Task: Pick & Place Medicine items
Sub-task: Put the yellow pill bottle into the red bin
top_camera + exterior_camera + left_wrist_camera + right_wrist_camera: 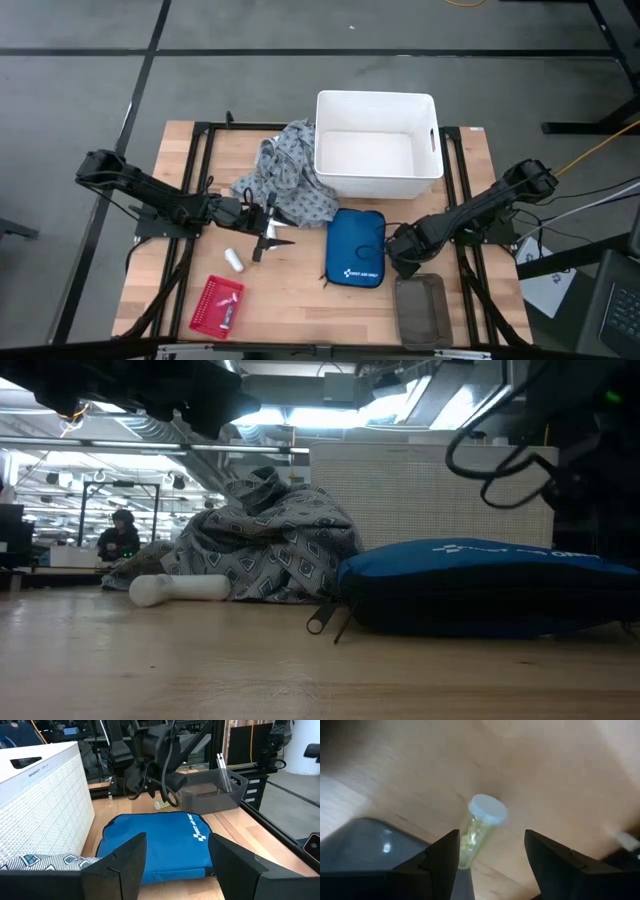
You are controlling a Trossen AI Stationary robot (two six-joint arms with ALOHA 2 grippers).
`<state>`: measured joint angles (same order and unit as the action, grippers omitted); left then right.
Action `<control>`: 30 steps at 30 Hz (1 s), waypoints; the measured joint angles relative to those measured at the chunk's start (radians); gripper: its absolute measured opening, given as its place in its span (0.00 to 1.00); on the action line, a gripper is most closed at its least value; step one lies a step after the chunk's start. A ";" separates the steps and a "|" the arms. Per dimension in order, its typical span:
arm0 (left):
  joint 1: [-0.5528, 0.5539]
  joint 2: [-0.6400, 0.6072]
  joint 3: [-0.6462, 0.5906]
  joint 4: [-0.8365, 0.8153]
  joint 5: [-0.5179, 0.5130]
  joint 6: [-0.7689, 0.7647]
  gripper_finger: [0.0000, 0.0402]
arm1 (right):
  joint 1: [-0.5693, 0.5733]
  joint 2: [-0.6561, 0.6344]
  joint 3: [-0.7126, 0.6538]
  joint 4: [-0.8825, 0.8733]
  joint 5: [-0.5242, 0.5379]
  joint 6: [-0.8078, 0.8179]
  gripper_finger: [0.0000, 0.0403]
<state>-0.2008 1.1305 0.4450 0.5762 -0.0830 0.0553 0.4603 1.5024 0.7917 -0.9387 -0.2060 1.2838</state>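
A small clear bottle [480, 827] with a white cap and yellowish contents lies on its side on the wood. My right gripper [491, 847] is open and points down over it, one finger on each side. In the high view this gripper [400, 252] is between the blue first-aid pouch [355, 248] and a grey tray [422, 308]. A white roll [233, 262] lies on its side on the table, also seen in the low view [180, 588]. My left gripper [270, 236] hovers open beside the grey patterned cloth [285, 180], facing the pouch [155, 845]. My right gripper comes at the bottle from above. One finger [442, 860] stands close against the bottle's lower end [466, 857], and I cannot tell whether it touches. The bottle lies flat on the table.
A white basket [378, 175] stands at the table's far side, with the cloth bunched against its left wall. A red tray [217, 305] holding a small item sits near the front left. Bare wood lies between the red tray and the pouch.
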 joint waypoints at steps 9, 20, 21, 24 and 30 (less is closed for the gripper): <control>0.000 0.000 0.000 0.000 -0.002 0.007 0.53 | -0.003 0.000 -0.030 0.113 0.002 -0.007 0.47; 0.000 0.000 0.000 0.000 -0.001 -0.007 0.53 | -0.003 0.000 -0.031 0.108 0.012 0.000 0.44; 0.000 0.000 0.000 0.000 -0.001 -0.007 0.53 | -0.003 0.000 -0.037 0.114 0.013 0.000 0.44; 0.000 0.000 0.000 0.000 0.000 -0.007 0.53 | -0.009 0.000 -0.081 0.143 0.014 0.005 0.44; 0.000 0.000 0.000 0.000 -0.001 -0.005 0.53 | -0.021 -0.008 -0.142 0.215 -0.005 -0.008 0.44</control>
<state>-0.2008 1.1305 0.4450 0.5758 -0.0837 0.0503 0.4396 1.4948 0.6499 -0.7239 -0.2114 1.2761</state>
